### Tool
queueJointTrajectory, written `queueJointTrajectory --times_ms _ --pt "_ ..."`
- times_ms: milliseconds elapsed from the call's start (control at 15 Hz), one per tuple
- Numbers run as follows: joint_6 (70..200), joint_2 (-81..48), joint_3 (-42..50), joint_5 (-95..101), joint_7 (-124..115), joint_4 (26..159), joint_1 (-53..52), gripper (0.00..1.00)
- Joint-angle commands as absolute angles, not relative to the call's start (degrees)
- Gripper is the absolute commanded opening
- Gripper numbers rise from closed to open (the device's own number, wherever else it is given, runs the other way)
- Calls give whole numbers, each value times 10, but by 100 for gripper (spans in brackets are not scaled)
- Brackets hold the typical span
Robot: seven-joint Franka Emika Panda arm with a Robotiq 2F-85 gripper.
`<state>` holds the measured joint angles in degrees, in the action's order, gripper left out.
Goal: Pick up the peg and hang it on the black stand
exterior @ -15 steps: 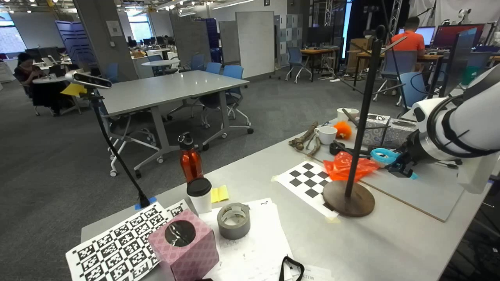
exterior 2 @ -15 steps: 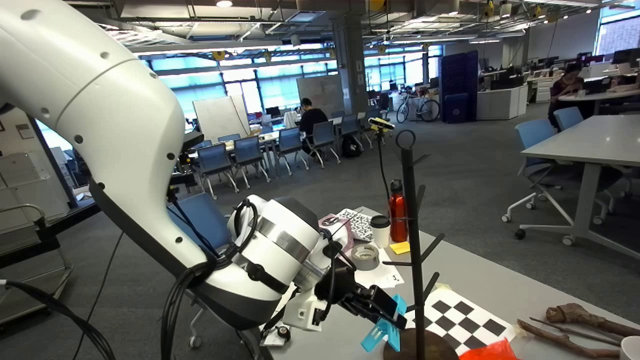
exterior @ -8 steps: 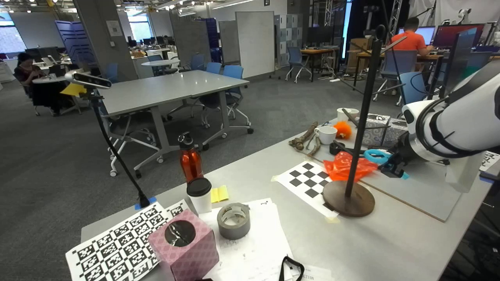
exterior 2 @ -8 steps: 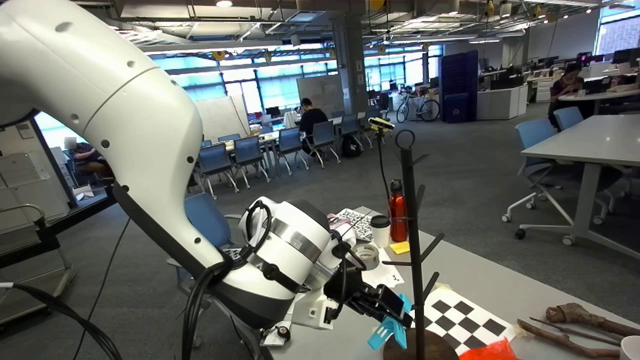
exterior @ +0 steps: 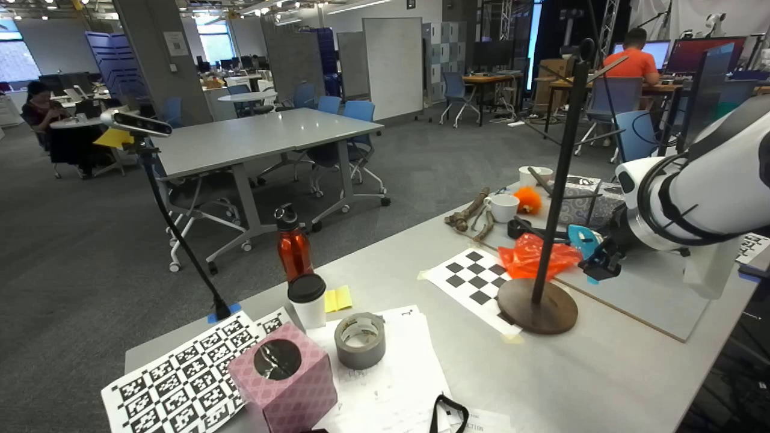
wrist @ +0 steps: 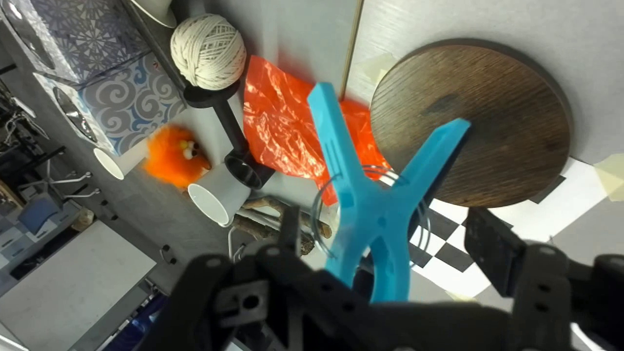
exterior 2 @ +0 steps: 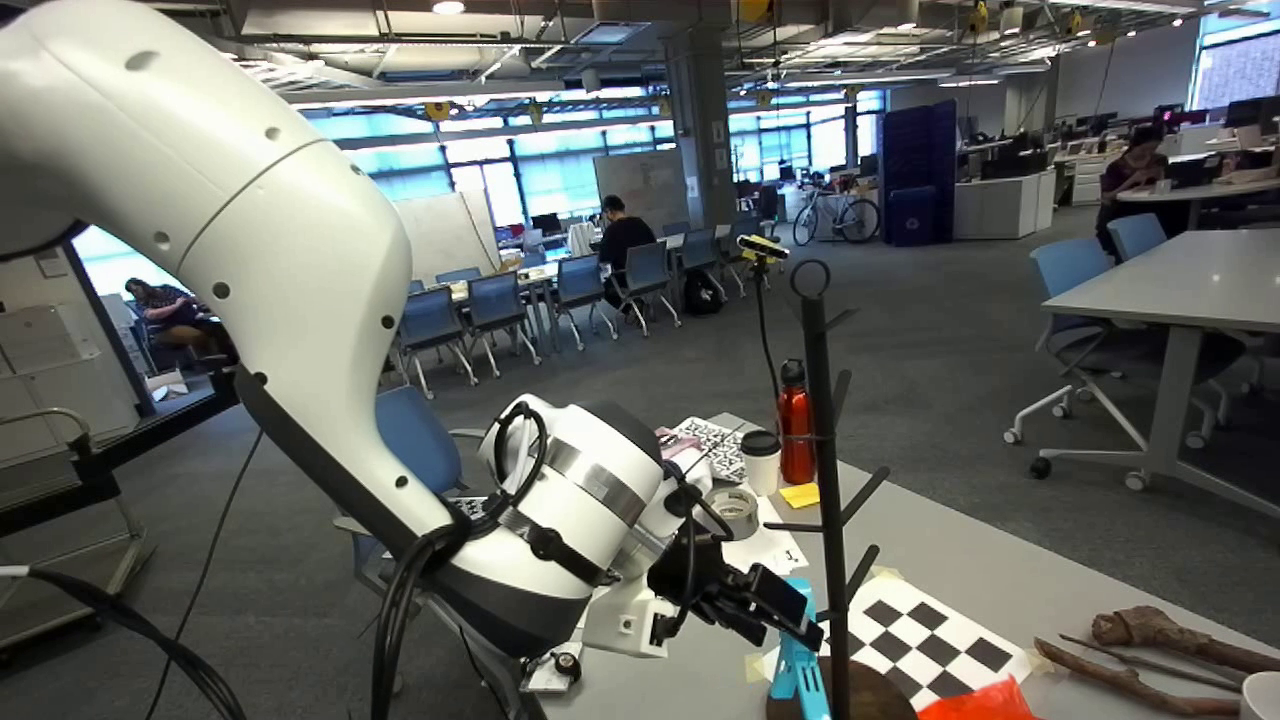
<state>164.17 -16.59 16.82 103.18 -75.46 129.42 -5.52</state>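
The peg is a light blue clip with a wire spring. It shows between my fingers in the wrist view (wrist: 382, 214) and in both exterior views (exterior: 582, 239) (exterior 2: 798, 660). My gripper (wrist: 385, 234) is open, with a gap between the peg and each finger; it also shows in both exterior views (exterior: 601, 264) (exterior 2: 785, 630). The black stand has a tall pole (exterior: 560, 174) (exterior 2: 826, 450) with thin branches and a round dark wooden base (wrist: 473, 122). The peg hangs roughly upright beside the pole. A dark bar lies behind it; the contact with a branch is hidden.
A red plastic bag (wrist: 287, 122) and a checkerboard sheet (exterior: 475, 276) lie by the base. A ball of string (wrist: 208, 51), white mugs (exterior: 503, 208), sticks (exterior 2: 1150, 655) and patterned boxes (wrist: 97, 39) are nearby. Other stand branches (exterior 2: 865, 495) stick out near the arm.
My gripper has moved toward the stand with the peg, then opened. The peg has swung from a tilt to nearly upright and now sits free between the fingers.
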Motion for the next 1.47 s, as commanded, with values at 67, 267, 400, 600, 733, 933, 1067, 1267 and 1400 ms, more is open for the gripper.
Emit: queueJointTrajectory --times_ms 67,267,400,600,733,933,1067,1267,1400 --pt "1667 -176 164 1034 -744 1285 -54 100" --pt "1671 -178 161 1033 -743 1286 -54 100" --pt "1671 -180 160 1032 -742 1285 -54 100" --pt "1670 -181 159 1031 -741 1285 -55 100" --pt "1668 -180 159 1031 -743 1285 -55 100" --pt "1661 -175 158 1036 -748 1284 -57 100" --pt "1659 -172 159 1035 -747 1285 -57 100" --pt "1654 -167 158 1039 -748 1284 -58 100" --pt "1652 -165 156 1041 -750 1284 -59 100"
